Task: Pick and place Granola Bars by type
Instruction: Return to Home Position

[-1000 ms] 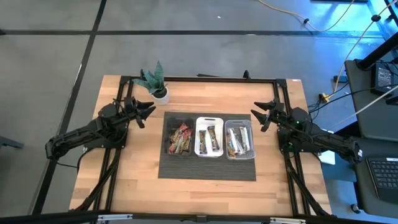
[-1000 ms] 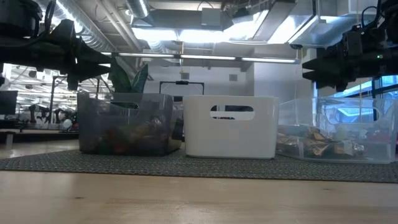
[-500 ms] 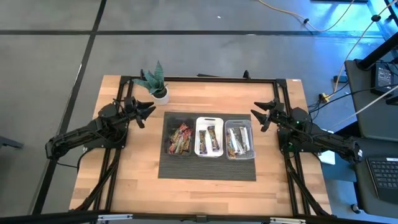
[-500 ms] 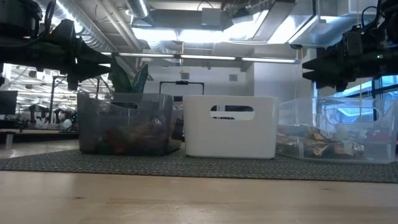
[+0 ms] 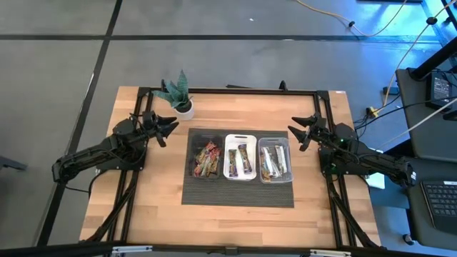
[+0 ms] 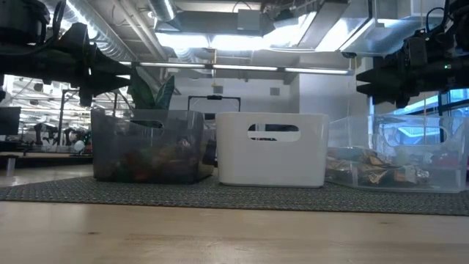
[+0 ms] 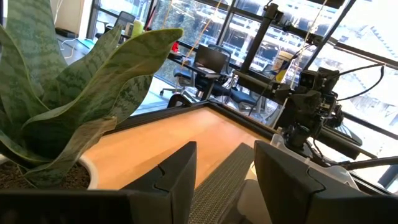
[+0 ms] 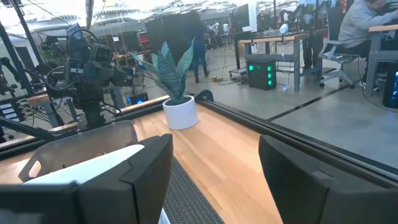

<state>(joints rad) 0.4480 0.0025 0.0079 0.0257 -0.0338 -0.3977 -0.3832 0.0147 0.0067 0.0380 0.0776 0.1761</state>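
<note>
Three trays stand side by side on a dark mat in the high view. The black tray (image 5: 205, 158) holds brown-red granola bars (image 5: 207, 157). The white tray (image 5: 240, 156) holds tan-purple bars (image 5: 243, 158). The clear tray (image 5: 275, 159) holds silver bars (image 5: 272, 160). My left gripper (image 5: 170, 129) hovers open above the table, left of the black tray, near the potted plant. My right gripper (image 5: 295, 133) hovers open just right of the clear tray's far end. In the low view the trays (image 6: 271, 149) stand in a row with both grippers raised above them.
A potted plant (image 5: 178, 96) in a white pot stands at the table's far left, close to my left gripper, and fills the left part of the left wrist view (image 7: 62, 99). The dark mat (image 5: 238, 191) has bare room on its near side. Bare wood (image 5: 235, 221) lies toward the near edge.
</note>
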